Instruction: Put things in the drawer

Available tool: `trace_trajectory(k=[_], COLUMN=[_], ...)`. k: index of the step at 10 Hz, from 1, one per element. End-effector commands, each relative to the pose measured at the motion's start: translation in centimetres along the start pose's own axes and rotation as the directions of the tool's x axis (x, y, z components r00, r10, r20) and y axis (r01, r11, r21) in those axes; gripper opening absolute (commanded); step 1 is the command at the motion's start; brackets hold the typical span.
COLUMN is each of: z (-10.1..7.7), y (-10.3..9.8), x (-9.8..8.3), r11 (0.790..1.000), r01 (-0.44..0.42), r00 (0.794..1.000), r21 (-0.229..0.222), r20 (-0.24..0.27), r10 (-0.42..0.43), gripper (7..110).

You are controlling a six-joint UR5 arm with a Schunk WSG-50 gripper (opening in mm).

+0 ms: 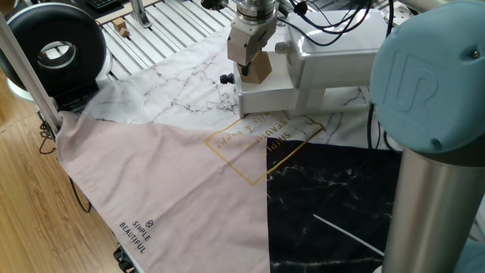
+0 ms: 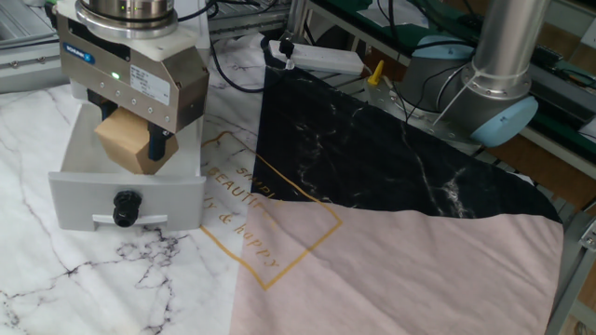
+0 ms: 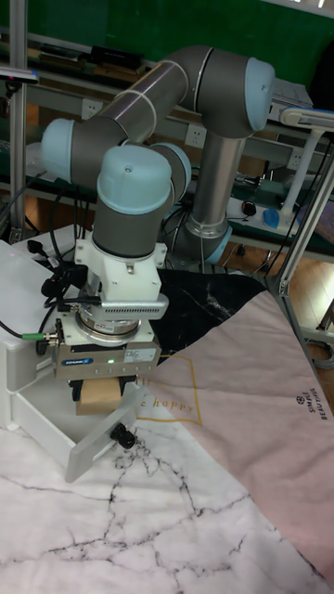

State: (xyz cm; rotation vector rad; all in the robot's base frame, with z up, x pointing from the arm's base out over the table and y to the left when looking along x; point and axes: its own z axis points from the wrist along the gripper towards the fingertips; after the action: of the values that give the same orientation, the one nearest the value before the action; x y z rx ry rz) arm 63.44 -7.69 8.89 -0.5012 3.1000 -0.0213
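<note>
A light-brown wooden block (image 2: 123, 145) is clamped between my fingers, tilted a little. My gripper (image 2: 130, 140) is shut on it and hangs just over the pulled-out white drawer (image 2: 65, 191), with the block's lower part level with the tray's rim. The drawer's front carries a dark round knob (image 2: 124, 207). From the other side, the block (image 1: 258, 67) sits under the gripper (image 1: 250, 67) beside the white cabinet (image 1: 333, 53). In the tall view the block (image 3: 96, 399) shows below the gripper's body, behind the drawer front (image 3: 93, 447).
Marble-print, pink (image 1: 159, 174) and black (image 2: 372, 158) cloths cover the table. A black round device (image 1: 53, 45) stands at one corner, with another small wooden block (image 1: 120, 28) on the metal slats behind it. The arm's base (image 2: 484, 102) rises beyond the black cloth.
</note>
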Motion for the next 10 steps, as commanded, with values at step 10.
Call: trace_trajectory(k=[10], z=[0.18], y=[-0.35], x=[-0.22], r11=[0.996], r01=[0.091], r00=[0.996], r21=[-0.003], r20=[-0.020], r10=[-0.091], gripper=[66])
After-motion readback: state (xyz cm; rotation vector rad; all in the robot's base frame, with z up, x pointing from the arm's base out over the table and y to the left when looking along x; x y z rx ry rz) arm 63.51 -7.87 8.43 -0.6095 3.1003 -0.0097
